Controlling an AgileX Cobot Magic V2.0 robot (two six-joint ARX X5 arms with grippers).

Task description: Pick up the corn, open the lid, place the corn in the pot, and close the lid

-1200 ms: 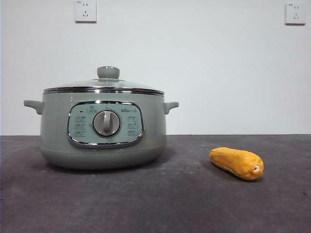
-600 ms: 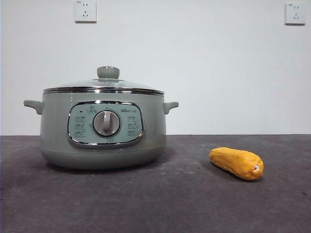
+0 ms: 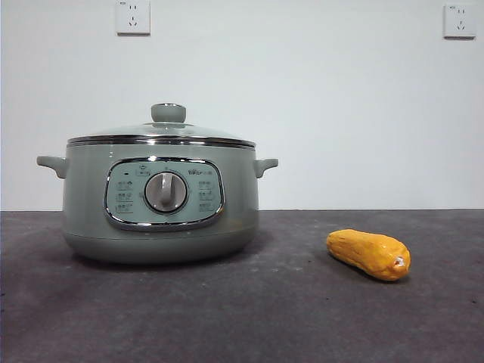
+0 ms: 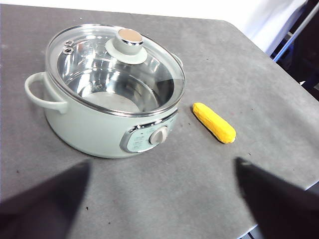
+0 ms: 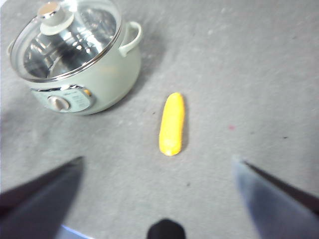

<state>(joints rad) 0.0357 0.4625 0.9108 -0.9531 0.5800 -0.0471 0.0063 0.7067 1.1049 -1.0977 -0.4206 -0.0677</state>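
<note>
You see the pot (image 3: pixel 160 204) at centre-left of the front view, the lid (image 3: pixel 161 134) seated on its rim. The corn (image 3: pixel 368 254) lies on the dark table (image 3: pixel 242 318) at lower right, well apart from the pot. Your left gripper (image 4: pixel 159 199) and right gripper (image 5: pixel 157 191) both hang above the table with jaws spread wide, holding nothing.

No legible text on the pot (image 3: pixel 91 212)

Test bench (bare wall (image 3: pixel 302 98), sockets (image 3: pixel 133 17))
</note>
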